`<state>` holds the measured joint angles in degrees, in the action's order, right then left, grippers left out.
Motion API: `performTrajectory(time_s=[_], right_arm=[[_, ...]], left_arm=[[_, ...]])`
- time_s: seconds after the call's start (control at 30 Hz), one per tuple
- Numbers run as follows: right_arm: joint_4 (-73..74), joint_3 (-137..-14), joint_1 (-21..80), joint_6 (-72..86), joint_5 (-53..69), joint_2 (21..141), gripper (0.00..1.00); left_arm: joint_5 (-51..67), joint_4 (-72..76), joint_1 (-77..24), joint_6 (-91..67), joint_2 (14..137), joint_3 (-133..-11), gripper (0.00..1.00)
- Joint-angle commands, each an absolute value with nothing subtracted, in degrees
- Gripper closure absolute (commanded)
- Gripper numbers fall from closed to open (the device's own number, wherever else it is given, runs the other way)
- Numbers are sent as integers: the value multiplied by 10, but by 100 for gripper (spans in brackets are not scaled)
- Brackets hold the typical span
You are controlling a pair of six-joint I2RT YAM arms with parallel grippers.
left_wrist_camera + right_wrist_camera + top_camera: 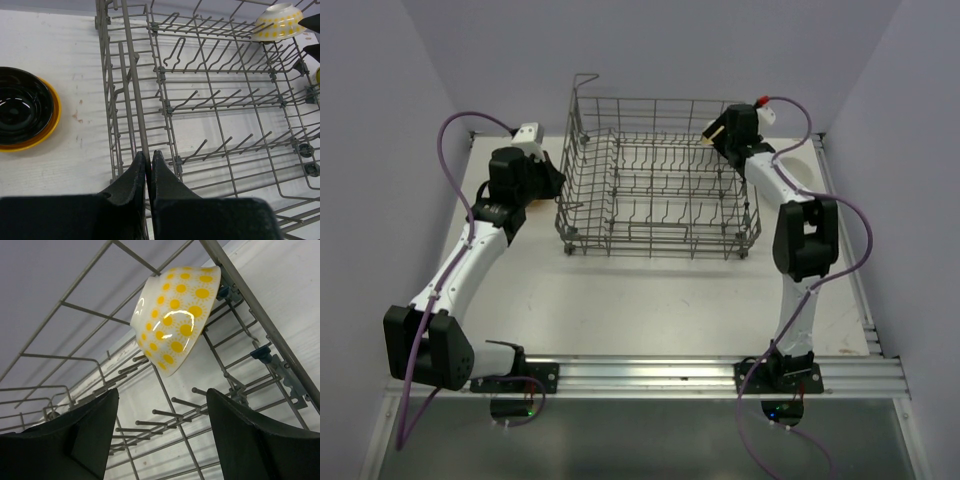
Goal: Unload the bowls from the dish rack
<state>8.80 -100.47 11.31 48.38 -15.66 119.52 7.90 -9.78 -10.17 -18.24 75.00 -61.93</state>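
The grey wire dish rack (660,185) stands mid-table. A white bowl with yellow suns (175,315) lies tipped on its side in the rack's far right corner; it also shows in the left wrist view (277,22). My right gripper (162,430) is open, a little short of that bowl, its fingers either side of the line to it; in the top view it (717,138) sits at that corner. My left gripper (149,156) is shut on the rack's left rim wire (131,65). A black bowl (22,105) sits stacked in a yellow one (50,122) on the table left of the rack.
Upright tines (220,95) fill the rack floor. The rack's handle loop (584,80) rises at its far left corner. A rail (670,372) runs along the table's near edge. Walls close in on three sides.
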Motion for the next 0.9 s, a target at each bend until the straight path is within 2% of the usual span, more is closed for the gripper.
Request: performTrajectory(time_s=[0.0, 0.3, 0.47, 0.87], right_arm=[[111, -1039, 115, 483, -180, 1215, 24], [76, -1060, 114, 490, -192, 1255, 24], [-17, -1028, 111, 500, -170, 1263, 25], [-155, -969, 110, 516, -178, 1267, 38]], left_arm=[[157, -109, -124, -147, 744, -628, 100], [156, -110, -128, -142, 744, -628, 100], [161, -109, -129, -141, 748, -627, 100], [160, -109, -133, -137, 751, -627, 100]])
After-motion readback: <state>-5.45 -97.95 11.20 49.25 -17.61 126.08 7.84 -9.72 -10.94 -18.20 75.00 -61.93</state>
